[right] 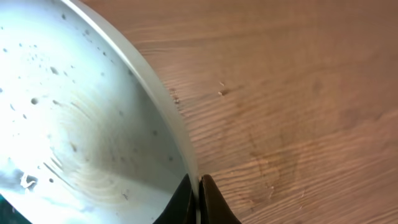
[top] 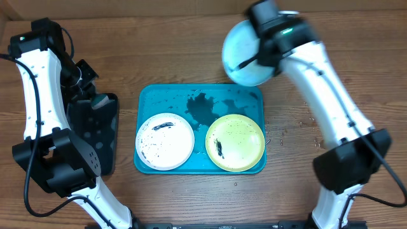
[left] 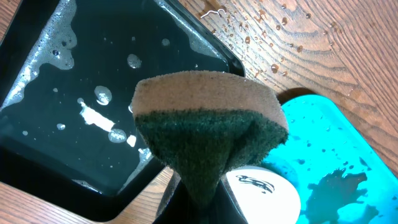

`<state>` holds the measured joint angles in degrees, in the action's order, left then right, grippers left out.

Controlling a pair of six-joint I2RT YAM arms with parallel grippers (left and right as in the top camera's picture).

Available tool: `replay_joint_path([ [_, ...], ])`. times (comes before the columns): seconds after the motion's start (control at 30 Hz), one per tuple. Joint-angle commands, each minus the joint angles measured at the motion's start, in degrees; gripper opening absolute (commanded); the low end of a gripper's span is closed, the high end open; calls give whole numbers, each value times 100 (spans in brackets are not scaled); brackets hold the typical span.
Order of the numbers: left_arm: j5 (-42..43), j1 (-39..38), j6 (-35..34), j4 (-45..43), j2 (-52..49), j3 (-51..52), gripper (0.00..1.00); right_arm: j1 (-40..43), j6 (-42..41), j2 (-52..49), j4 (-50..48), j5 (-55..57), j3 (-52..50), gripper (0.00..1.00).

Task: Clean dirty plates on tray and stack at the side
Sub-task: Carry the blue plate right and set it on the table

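The turquoise tray (top: 149, 105) holds a white plate (top: 165, 141) with black smears and a yellow-green rimmed plate (top: 235, 142) with a black smear. My right gripper (top: 262, 46) is shut on the rim of the light blue plate (top: 240, 57) and holds it tilted just beyond the tray's far right corner; in the right wrist view the plate (right: 74, 124) fills the left, pinched at its edge by the gripper (right: 198, 186). My left gripper (left: 205, 199) is shut on a green and tan sponge (left: 208, 134) over the black tray (left: 93, 81), left of the turquoise tray (left: 336, 162).
The black tray (top: 95, 130) with soapy water lies left of the turquoise tray. A dark puddle (top: 202, 107) sits in the turquoise tray's far middle. Water drops speckle the wood right of the tray (top: 299, 127).
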<state>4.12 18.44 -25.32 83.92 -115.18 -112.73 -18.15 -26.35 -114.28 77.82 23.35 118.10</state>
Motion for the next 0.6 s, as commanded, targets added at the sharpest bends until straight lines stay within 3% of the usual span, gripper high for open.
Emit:
replay_joint_path([
  [0.0, 44, 28, 92, -20, 44, 22, 4, 1045, -70, 138, 24, -1576, 72, 4],
  [0.13, 44, 28, 92, -20, 44, 22, 4, 2188, -59, 122, 94, -2031, -13, 4],
  [0.3, 44, 28, 90, -22, 44, 22, 4, 3265, 555, 120, 39, -2813, -546, 4],
  [0.57, 46, 28, 92, -33, 44, 22, 4, 3893, 925, 118, -824, -3305, -2151, 4],
])
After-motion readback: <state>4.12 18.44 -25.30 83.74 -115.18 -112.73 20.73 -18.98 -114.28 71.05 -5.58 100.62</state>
